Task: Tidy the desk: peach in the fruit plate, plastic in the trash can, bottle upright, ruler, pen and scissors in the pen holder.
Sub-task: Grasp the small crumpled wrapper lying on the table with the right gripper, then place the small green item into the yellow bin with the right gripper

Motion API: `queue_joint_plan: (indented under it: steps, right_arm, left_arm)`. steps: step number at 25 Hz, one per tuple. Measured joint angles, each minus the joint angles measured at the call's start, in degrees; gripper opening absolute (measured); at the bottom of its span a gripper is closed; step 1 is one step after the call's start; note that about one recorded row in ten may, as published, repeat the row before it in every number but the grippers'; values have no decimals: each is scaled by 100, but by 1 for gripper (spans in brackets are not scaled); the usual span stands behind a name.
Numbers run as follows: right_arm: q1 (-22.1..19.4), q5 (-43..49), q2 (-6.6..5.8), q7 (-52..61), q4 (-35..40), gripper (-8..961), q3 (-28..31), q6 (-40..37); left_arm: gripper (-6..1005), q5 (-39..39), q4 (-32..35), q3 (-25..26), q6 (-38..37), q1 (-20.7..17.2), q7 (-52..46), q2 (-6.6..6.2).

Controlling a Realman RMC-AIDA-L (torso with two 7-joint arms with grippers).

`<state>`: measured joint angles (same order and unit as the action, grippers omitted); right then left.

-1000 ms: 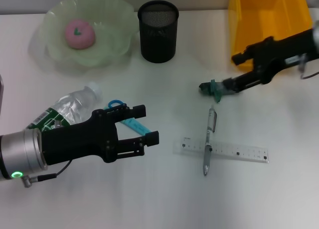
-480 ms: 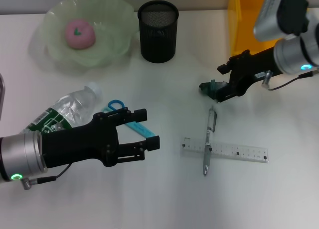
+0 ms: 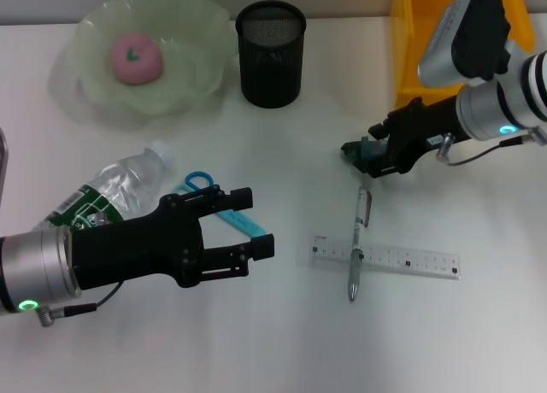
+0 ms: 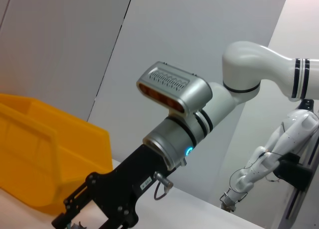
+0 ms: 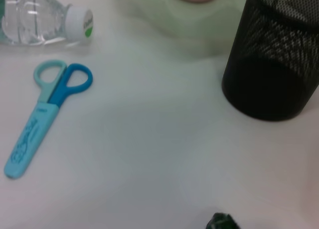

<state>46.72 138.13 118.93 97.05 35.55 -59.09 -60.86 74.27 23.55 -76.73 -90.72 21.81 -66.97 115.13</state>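
We look down on a white desk (image 3: 282,350) set against a pale wall. Nearest to us, our left gripper (image 3: 252,222) hovers low with its jaws spread wide and empty, barely shifted over the last second, just over the blue scissors (image 3: 224,209) and beside the water bottle (image 3: 115,190), which lies on its side.

A little farther out, the pen (image 3: 357,254) lies across the clear ruler (image 3: 385,258), both untouched.

Beyond them our right gripper (image 3: 369,154) has changed most: a second ago the arm reached in flat from the side, and now the gripper has come down and turned slightly, while the fingers are just starting to close around the dark green scrap of plastic (image 3: 366,152), which has barely left its spot above the pen. We judge the grasp still to be closed and the carry to the yellow trash can (image 3: 410,60) just behind it next.

Farthest away, the peach (image 3: 135,56) already sits in the pale green fruit plate (image 3: 205,34), and the black mesh pen holder (image 3: 272,55) stands empty.
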Motion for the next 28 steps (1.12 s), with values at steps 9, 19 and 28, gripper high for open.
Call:
queue_joint_plan:
  steps: [9,19,28]
  right_arm:
    - [-58,-107,5,10,56,350,13,-53]
    - [-743,-1192,-10,-223,1194,122,806,-1438]
    - [-1830,-4149,-94,-1443,1407,32,1606,-1432]
  left_arm:
    - [815,-1,10,2,-27,0,0,-3]
    - [815,-1,10,2,-39,20,0,-32]
    - [815,-1,24,1,-67,47,0,-30]
